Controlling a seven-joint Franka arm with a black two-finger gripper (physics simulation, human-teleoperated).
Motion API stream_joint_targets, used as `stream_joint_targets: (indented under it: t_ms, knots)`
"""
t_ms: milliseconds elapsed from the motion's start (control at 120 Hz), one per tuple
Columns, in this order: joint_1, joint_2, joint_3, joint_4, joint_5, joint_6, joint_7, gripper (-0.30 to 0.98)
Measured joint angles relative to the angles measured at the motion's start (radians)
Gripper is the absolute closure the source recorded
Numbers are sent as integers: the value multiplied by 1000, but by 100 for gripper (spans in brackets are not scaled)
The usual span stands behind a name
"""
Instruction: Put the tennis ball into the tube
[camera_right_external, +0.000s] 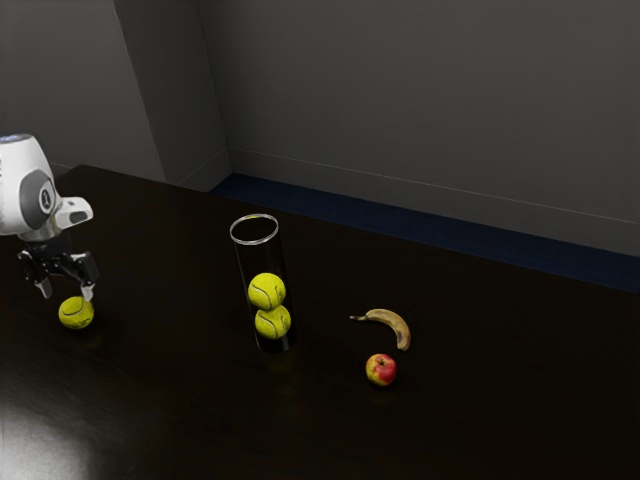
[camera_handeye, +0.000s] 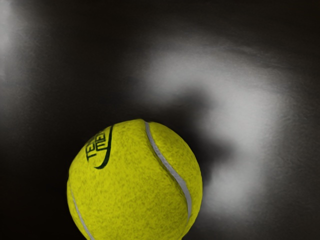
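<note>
The black gripper (camera_right_external: 66, 293) stands open just above a loose yellow tennis ball (camera_right_external: 76, 313) at the exterior view's left. Its fingertips reach about the ball's top, and the ball rests on the table. In the wrist view the same ball (camera_handeye: 135, 185) appears large, with dark lettering and a pale seam. A clear upright tube (camera_right_external: 243, 262) with a bright rim stands at the middle of the exterior view. Inside it are two tennis balls, a lower one (camera_right_external: 272, 322) and an upper one (camera_right_external: 267, 291) stacked on it.
Beyond the tube, toward the exterior view's right, a banana (camera_right_external: 388, 322) and a red-yellow apple (camera_right_external: 381, 369) lie on the dark table (camera_right_external: 500, 400). A grey wall (camera_right_external: 430, 100) rises behind the table's far edge.
</note>
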Motion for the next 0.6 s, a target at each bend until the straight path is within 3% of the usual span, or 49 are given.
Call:
stream_joint_targets:
  t_ms: [600]
  knots:
    - [5,113,0,-6,-60,102,99,4]
